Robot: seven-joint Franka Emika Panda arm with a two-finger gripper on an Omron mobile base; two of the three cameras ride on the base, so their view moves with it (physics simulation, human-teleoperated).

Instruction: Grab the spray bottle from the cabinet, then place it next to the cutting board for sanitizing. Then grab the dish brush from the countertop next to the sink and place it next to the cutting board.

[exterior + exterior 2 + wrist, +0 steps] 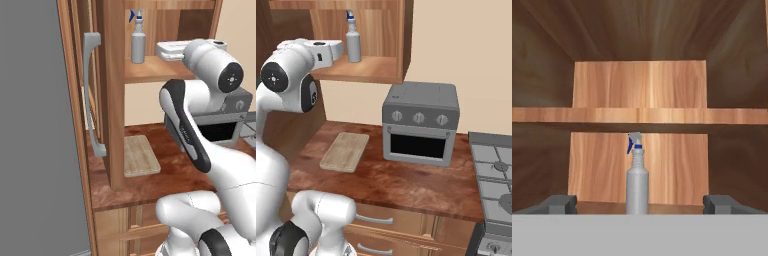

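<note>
Grey spray bottle [637, 183] stands upright on the cabinet [640, 95] shelf.

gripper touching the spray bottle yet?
Apart. The hand view shows the spray bottle upright between the open gripper's fingertips, with wide gaps of bare cabinet on both sides.

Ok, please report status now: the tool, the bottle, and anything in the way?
Tool open, facing into cabinet. Spray bottle upright on shelf, centred between fingertips, not gripped. Nothing between tool and bottle.
</note>
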